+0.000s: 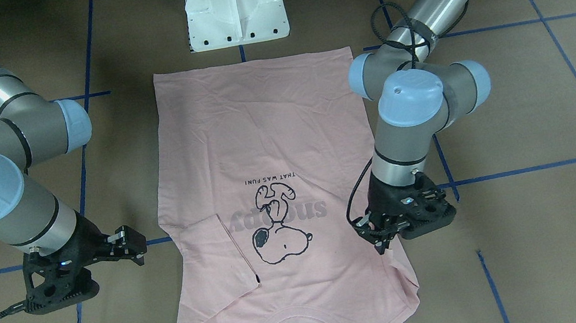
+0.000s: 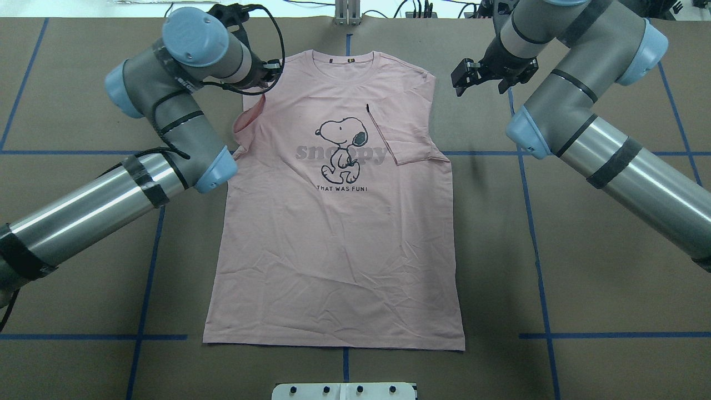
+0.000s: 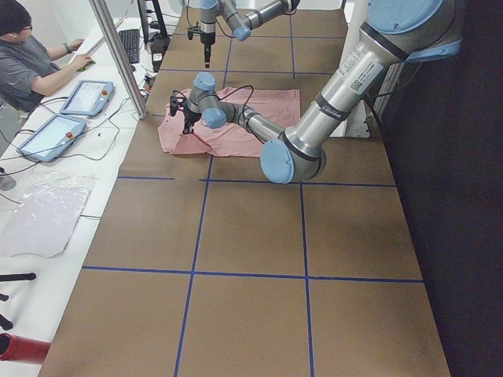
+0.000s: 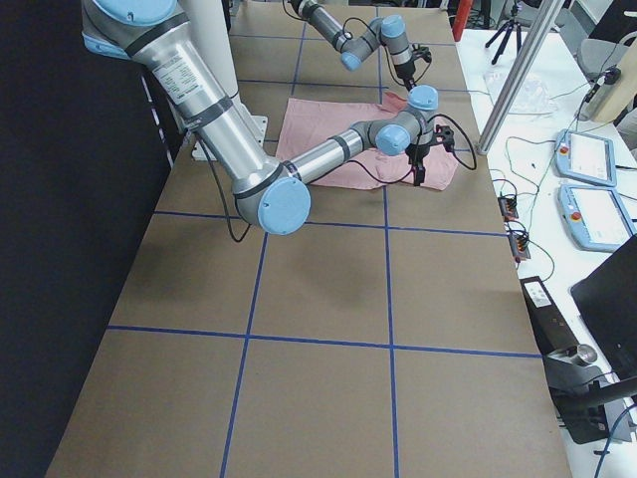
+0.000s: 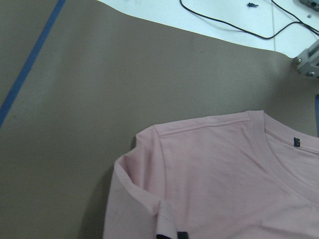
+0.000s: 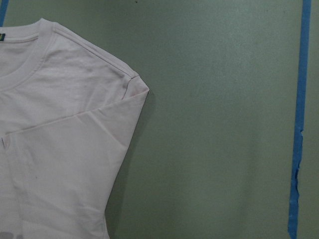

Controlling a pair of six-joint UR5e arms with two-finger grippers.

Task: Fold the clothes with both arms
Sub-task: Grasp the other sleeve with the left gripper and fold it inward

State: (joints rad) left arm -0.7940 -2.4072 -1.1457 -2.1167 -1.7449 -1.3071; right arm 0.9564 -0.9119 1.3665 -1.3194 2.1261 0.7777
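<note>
- Overhead exterior view: a pale pink T-shirt (image 2: 333, 250) lies print side up in the middle of the table (image 2: 583, 250). Its collar (image 2: 347, 58) is toward the far edge and its hem is toward the white pedestal (image 1: 235, 8) at the robot's edge.
- The Snoopy print (image 2: 341, 147) sits on the chest over grey "snoopy" lettering, with "THAT WAS FUN!" below it.
- The right sleeve (image 2: 408, 133) is folded inward onto the chest. Its small dark tag (image 2: 367, 106) lies just beside the cartoon's head.
- The left sleeve (image 2: 247, 116) is bunched and raised off the table at the shirt's shoulder.
- The left gripper (image 1: 381, 239) is over that shoulder and clenched on the sleeve's edge. In the left wrist view a strip of pink cloth runs up between the black fingertips (image 5: 182, 235).
- The right gripper (image 1: 131, 245) hangs just beside the shirt's other shoulder, over bare table. Its jaws are spread apart with nothing between them.
- Blue tape lines (image 2: 533, 239) divide the brown tabletop into a grid.
</note>
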